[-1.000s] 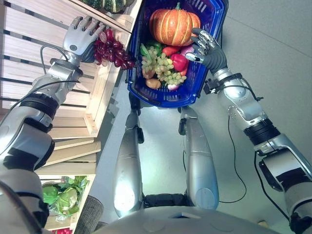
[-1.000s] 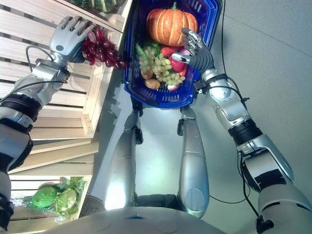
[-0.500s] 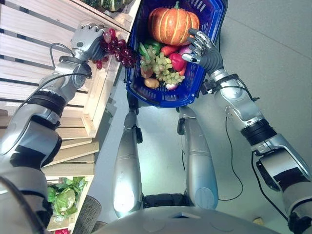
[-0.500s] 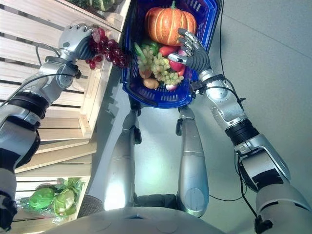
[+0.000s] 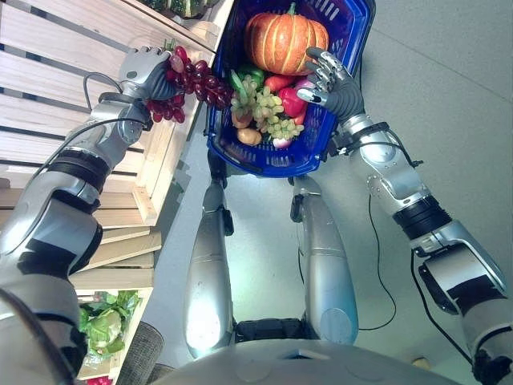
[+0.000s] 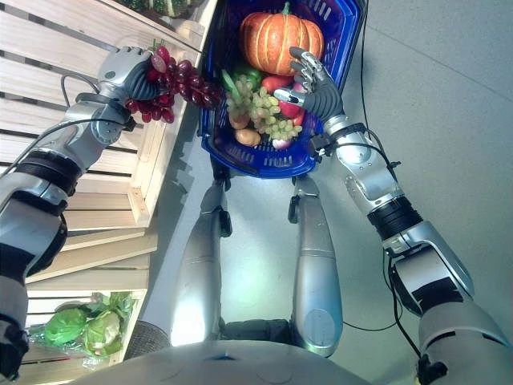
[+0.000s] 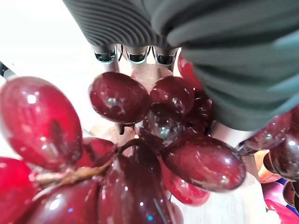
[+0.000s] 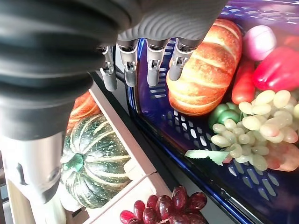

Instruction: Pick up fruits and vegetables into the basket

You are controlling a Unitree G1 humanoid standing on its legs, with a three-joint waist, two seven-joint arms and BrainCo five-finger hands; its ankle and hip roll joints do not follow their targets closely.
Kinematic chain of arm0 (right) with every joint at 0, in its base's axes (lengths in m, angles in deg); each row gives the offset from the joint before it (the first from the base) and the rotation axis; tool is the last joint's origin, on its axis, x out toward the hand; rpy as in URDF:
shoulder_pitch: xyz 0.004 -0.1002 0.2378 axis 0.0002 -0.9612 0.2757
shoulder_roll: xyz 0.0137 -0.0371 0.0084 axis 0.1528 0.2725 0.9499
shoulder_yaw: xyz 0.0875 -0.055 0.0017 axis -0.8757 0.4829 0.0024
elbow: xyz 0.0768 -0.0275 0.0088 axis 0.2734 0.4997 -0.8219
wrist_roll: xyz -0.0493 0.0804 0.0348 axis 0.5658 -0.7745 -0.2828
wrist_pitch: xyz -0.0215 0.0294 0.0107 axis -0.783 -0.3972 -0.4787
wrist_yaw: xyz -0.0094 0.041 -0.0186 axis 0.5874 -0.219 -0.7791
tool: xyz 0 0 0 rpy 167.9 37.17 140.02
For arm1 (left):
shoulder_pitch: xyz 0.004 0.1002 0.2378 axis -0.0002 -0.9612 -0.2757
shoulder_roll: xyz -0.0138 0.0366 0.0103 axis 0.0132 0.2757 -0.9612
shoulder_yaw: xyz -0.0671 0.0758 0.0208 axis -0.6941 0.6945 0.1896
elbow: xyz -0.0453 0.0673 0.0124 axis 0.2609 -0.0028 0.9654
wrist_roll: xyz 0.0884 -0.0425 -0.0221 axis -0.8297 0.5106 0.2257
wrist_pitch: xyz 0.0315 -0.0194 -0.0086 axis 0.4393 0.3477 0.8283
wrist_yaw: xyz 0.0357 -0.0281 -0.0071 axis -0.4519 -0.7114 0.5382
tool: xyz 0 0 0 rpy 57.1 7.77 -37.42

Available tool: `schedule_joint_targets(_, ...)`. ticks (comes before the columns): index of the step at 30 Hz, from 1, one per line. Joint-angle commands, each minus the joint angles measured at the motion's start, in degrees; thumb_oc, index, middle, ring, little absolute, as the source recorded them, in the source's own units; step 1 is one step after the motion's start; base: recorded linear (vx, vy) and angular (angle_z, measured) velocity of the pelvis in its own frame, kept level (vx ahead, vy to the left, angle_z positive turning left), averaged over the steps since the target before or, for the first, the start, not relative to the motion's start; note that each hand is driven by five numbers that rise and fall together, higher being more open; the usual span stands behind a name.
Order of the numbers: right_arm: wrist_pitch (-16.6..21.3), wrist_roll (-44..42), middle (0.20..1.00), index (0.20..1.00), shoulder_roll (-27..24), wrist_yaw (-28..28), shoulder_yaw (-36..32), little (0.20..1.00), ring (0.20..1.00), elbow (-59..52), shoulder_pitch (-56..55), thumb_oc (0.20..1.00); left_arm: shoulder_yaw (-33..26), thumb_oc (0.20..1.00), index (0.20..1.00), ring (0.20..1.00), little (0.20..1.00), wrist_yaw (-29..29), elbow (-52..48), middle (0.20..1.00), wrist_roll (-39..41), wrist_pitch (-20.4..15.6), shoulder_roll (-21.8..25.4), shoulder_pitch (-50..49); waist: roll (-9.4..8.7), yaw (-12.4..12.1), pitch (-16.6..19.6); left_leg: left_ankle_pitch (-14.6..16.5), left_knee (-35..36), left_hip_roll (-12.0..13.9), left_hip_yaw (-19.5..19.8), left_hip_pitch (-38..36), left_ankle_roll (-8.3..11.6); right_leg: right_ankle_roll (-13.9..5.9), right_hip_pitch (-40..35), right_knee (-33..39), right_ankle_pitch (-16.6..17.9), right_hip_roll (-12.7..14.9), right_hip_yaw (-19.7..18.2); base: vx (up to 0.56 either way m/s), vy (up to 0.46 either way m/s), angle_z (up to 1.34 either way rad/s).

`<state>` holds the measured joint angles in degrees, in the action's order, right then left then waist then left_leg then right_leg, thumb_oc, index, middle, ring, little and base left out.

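- Left eye view: left hand [image 5: 147, 70] clenched round a bunch of red grapes [image 5: 191, 80], held at the edge of the wooden crate shelf [image 5: 164, 136], just left of the blue basket [image 5: 264, 156]. The basket holds an orange pumpkin [image 5: 285, 42], green grapes [image 5: 263, 108] and a red pepper [image 5: 293, 102].
- Right eye view: right hand [image 6: 314, 87] over the basket's right side, fingers relaxed, holding nothing.
- Left wrist view: red grapes against the palm.
- Right wrist view: straight fingers [image 8: 150, 60]; a green squash [image 8: 96, 161] on the shelf.

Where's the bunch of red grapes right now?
The red grapes hang from the left hand, beside the wooden shelf, just outside the blue basket's left rim.
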<state>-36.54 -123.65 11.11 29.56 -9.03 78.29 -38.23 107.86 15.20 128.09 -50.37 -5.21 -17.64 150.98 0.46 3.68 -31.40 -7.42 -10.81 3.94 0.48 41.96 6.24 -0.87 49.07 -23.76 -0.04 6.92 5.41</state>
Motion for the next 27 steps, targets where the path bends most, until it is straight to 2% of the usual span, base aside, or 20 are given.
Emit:
schedule_joint_targets(1,3.6,-0.2,1.0,1.0,0.2,0.5,-0.3,1.0,1.0,-2.3,-0.4,1.0,-3.9,0.2,0.2,0.2,0.2,-0.4,-0.4,0.2,5.9,-2.3,-1.7,-1.8,-0.83,-0.1,1.6,3.7,-2.8,-3.9,-3.6,1.6,-2.21,-3.03,-4.2,4.0,-1.1,-4.5,2.5,0.0,0.0,0.0)
schedule_joint_targets(7,4.3,-0.2,1.0,1.0,0.8,0.4,-0.9,1.0,1.0,-2.3,-1.6,1.0,-11.2,0.2,0.2,0.2,0.2,-1.0,-0.9,0.2,26.2,-5.5,-3.2,-5.9,-0.56,-0.6,1.6,3.6,-2.2,-4.2,-3.3,0.8,-2.27,-2.99,-5.0,4.3,-1.4,-4.4,2.7,0.0,0.0,0.0)
schedule_joint_targets(12,5.4,0.9,1.0,1.0,2.4,0.1,-2.2,1.0,1.0,-2.7,-3.8,1.0,-21.1,0.2,0.2,0.2,0.2,-4.3,-3.0,0.2,44.3,-12.4,-6.0,-11.5,-0.7,-1.3,1.6,3.8,-2.1,-4.6,-2.7,0.4,-2.37,-2.79,-5.5,4.3,-1.9,-4.4,3.1,-0.01,-0.034,0.0)
schedule_joint_targets(19,5.3,0.1,1.0,1.0,4.1,0.5,-4.2,1.0,1.0,-4.2,-5.7,1.0,-29.3,0.2,0.2,0.2,0.2,-10.8,-8.4,0.2,63.4,-20.6,-10.0,-16.7,-0.84,-2.0,1.6,4.1,-1.8,-5.0,-2.1,-0.3,-2.56,-2.29,-6.1,4.1,-2.6,-4.5,3.7,0.0,-0.01,0.0)
schedule_joint_targets(24,5.0,-0.8,1.0,1.0,4.8,1.4,-5.2,1.0,1.0,-5.2,-6.1,1.0,-32.5,0.2,0.2,0.2,0.2,-16.1,-11.1,0.2,70.5,-24.7,-11.8,-18.1,-0.95,-2.3,1.6,4.2,-1.8,-5.1,-1.9,-0.5,-2.71,-1.98,-6.3,3.9,-2.9,-4.5,3.9,0.0,0.0,0.0)
schedule_joint_targets(27,5.1,-1.6,1.0,1.0,5.0,3.2,-5.5,1.0,1.0,-6.0,-6.1,1.0,-33.3,0.2,0.2,0.2,0.2,-17.8,-13.6,0.2,71.2,-26.3,-12.5,-18.1,-0.83,-2.3,1.6,4.4,-1.8,-5.2,-1.8,-0.6,-2.76,-1.88,-6.4,3.8,-3.1,-4.4,3.9,0.0,0.0,0.0)
